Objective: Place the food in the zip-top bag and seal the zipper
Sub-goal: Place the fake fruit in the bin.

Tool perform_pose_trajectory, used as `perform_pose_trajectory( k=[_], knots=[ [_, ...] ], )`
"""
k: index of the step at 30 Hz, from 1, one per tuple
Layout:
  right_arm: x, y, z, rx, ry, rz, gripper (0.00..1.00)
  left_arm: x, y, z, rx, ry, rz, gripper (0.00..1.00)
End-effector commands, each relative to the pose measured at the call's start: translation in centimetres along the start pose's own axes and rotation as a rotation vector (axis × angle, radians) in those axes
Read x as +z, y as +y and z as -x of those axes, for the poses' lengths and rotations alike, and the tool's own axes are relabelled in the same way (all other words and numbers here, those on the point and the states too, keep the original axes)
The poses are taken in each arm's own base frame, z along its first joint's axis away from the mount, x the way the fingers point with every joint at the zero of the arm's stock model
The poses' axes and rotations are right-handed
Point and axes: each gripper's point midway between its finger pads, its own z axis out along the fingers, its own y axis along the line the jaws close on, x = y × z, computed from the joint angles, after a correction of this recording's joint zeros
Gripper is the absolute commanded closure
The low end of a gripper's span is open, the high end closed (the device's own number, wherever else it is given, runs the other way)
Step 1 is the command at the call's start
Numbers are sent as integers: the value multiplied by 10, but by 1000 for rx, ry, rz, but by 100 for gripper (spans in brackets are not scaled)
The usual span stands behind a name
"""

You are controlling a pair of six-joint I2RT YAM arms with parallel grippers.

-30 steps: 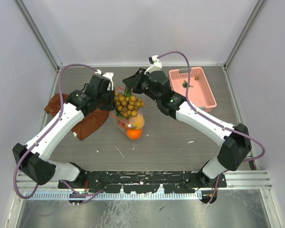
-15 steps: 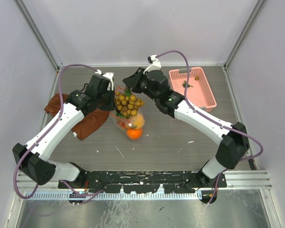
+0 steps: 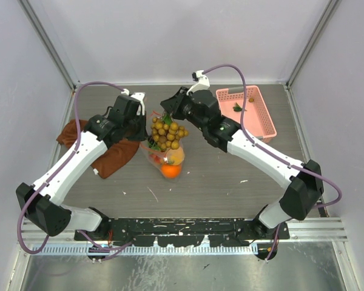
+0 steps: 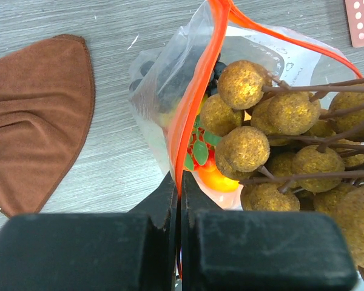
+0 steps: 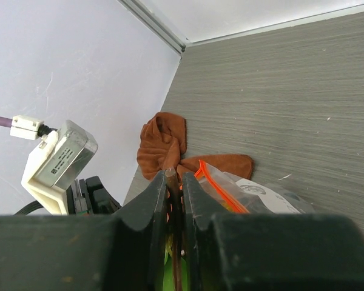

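The clear zip-top bag (image 3: 162, 159) stands mid-table with its orange-red zipper (image 4: 197, 91) open at the top. My left gripper (image 4: 181, 185) is shut on the zipper's near edge and holds the mouth up. My right gripper (image 5: 175, 182) is shut on the brown stem (image 5: 172, 182) of the tan-brown berry bunch (image 3: 167, 134), which hangs over and partly inside the bag mouth. Orange fruit (image 3: 170, 170) and dark grapes (image 4: 218, 65) show inside the bag. The berries (image 4: 273, 151) fill the right of the left wrist view.
A brown cloth (image 3: 112, 151) lies left of the bag, under my left arm. A pink basket (image 3: 246, 112) stands at the back right with a small leaf and berry in it. Cage walls close in the back and sides.
My right gripper has shifted slightly right and the berry bunch with it, moving a little over the bag mouth. The left gripper keeps its hold on the zipper.
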Motion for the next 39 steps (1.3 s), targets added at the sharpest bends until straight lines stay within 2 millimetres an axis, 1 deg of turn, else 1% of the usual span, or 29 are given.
perform_pose_trajectory(
  k=[1, 5, 9, 13, 17, 18, 20, 22, 24, 28, 29, 31, 34, 39],
  knots=[
    [6, 30, 25, 41, -80, 84, 99, -11, -10, 21, -12, -83, -53, 100],
    [18, 30, 22, 62, -80, 85, 99, -12, -11, 21, -12, -84, -63, 100],
    [26, 31, 22, 95, -100, 90, 99, -11, -13, 20, -13, -77, -71, 100],
    [30, 33, 27, 107, -138, 91, 99, -10, -14, 19, -14, -72, -74, 100],
    [34, 31, 29, 122, -169, 93, 100, -9, -15, 19, -15, -67, -81, 100],
    [36, 28, 31, 128, -188, 76, 100, -9, -16, 18, -15, -66, -82, 100],
    [39, 28, 34, 128, -208, 68, 100, -8, -16, 17, -14, -60, -84, 100],
    [42, 27, 32, 107, -221, 46, 99, -8, -17, 17, -16, -59, -87, 100],
    [46, 25, 27, 91, -222, 28, 99, -8, -18, 17, -18, -59, -92, 100],
    [52, 15, 7, 45, -207, -8, 99, -9, -18, 18, -22, -62, -97, 100],
    [52, 13, 3, 34, -205, -10, 98, -9, -19, 18, -23, -62, -98, 100],
    [50, 10, -5, 19, -197, -1, 93, -10, -18, 18, -26, -62, -97, 100],
    [46, 10, -10, 3, -193, 19, 83, -9, -18, 18, -28, -61, -96, 100],
    [36, 25, -4, -59, -170, 77, 66, -9, -15, 18, -33, -62, -83, 100]
  ],
)
